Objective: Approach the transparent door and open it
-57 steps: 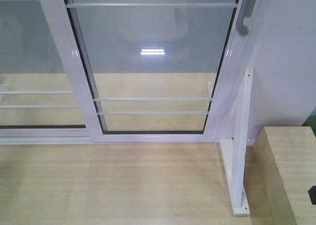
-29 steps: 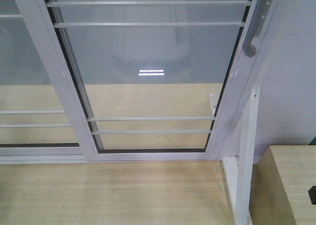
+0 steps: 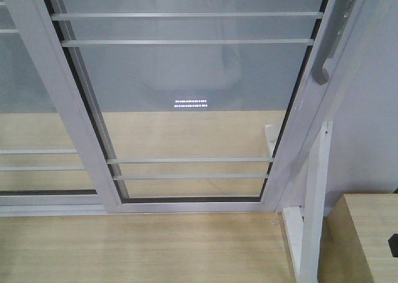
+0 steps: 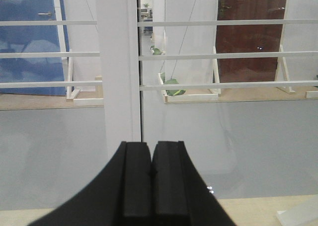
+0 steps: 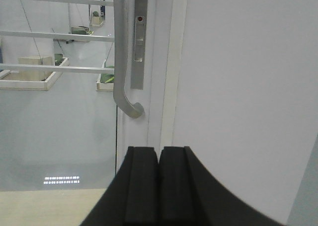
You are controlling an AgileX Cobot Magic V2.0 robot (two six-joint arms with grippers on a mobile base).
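Note:
The transparent door [image 3: 186, 78] fills the front view: a white-framed glass panel crossed by thin white bars. Its curved grey pull handle [image 3: 328, 43] runs down the right stile, ending in a hook. In the right wrist view the handle [image 5: 119, 62] hangs beside a lock plate [image 5: 138, 42], above and a little left of my right gripper [image 5: 159, 150], which is shut and empty and apart from it. My left gripper [image 4: 151, 146] is shut too, with nothing in it, pointing at the white overlap post [image 4: 117, 67] between two glass panes.
A second white-framed glass panel [image 3: 31, 109] without a handle stands to the left. A white wall [image 3: 373, 121] and a slanted white frame brace [image 3: 314, 202] are on the right. A light wooden box [image 3: 367, 233] sits at the lower right on the wooden floor [image 3: 143, 252].
The view has closed in on the door: its bottom rail has slid down the frame, the handle's hooked end shows lower, and the wooden box has dropped toward the corner.

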